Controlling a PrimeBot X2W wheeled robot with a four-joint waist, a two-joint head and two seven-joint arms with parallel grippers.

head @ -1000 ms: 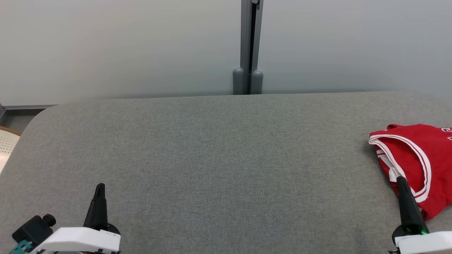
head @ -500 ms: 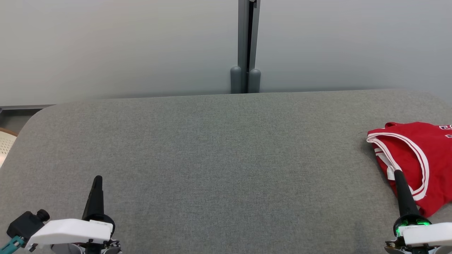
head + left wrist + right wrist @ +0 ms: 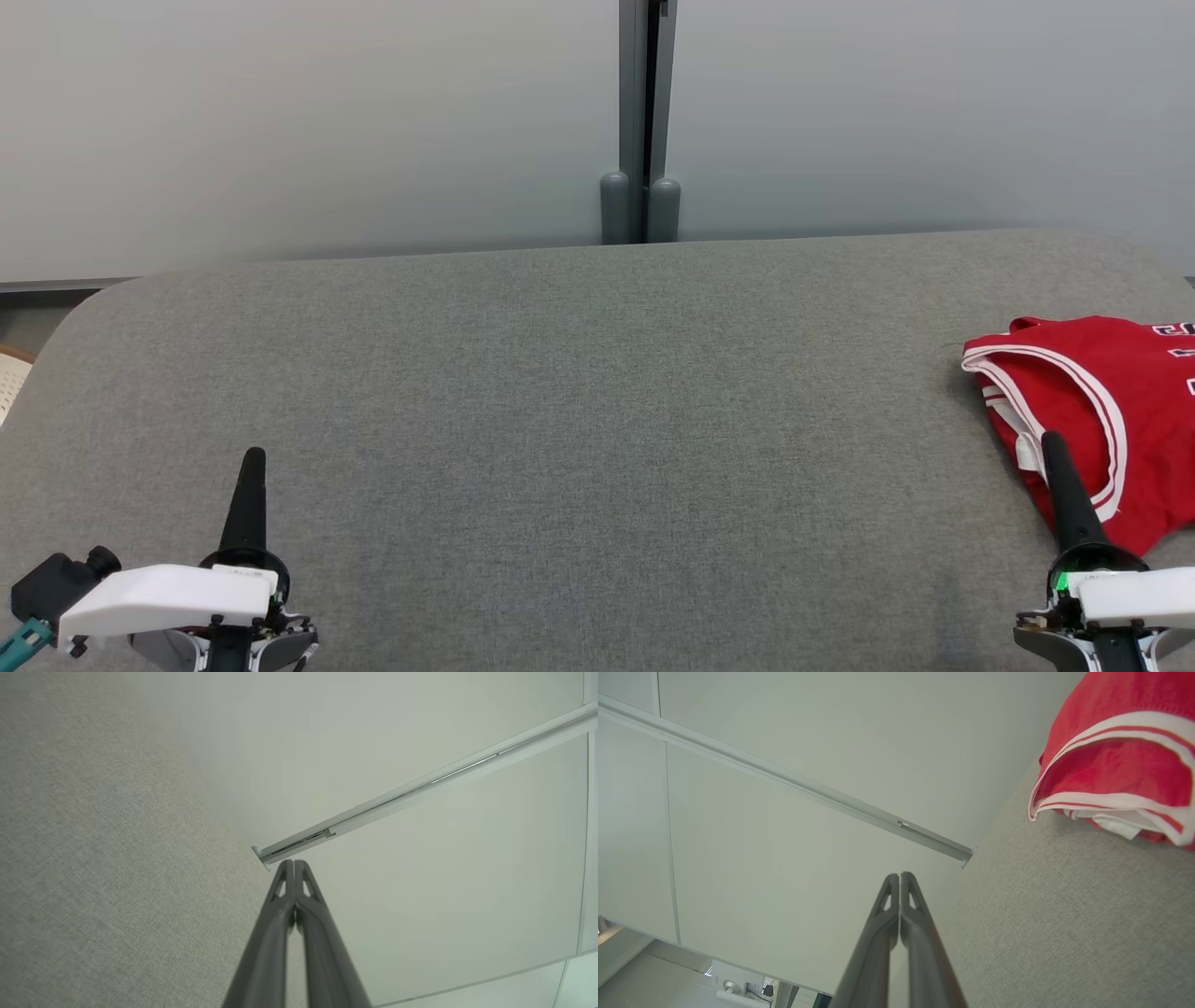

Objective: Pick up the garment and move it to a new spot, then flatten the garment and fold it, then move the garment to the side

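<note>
- As I look down from my head, the grey fabric bench [image 3: 597,420] spreads across most of the view, rounded at its far left corner; my wrist views show its weave as well [image 3: 93,858] [image 3: 1041,928].
- Behind it stands a pale wall [image 3: 280,121] of 2 smooth panels.
- The garment [image 3: 1148,401] lies on the bench at its far right side, cut off by the edge of the head view. It is red with white trim along its openings, bunched in layers, with bits of white lettering at the frame edge. In my right wrist view it sits at the upper right [image 3: 1111,760], apart from my fingertips.
- A grey post [image 3: 640,121] splits the wall panels and ends in 2 rounded feet at the bench's back edge.
- My right fingers [image 3: 1060,476] point forward at the lower right, pressed together and pinching nothing [image 3: 894,879]; from the head their tip overlaps the garment's near edge.
- My left fingers [image 3: 252,462] point forward at the lower left above bare bench, also pressed together with nothing between them [image 3: 289,868].
</note>
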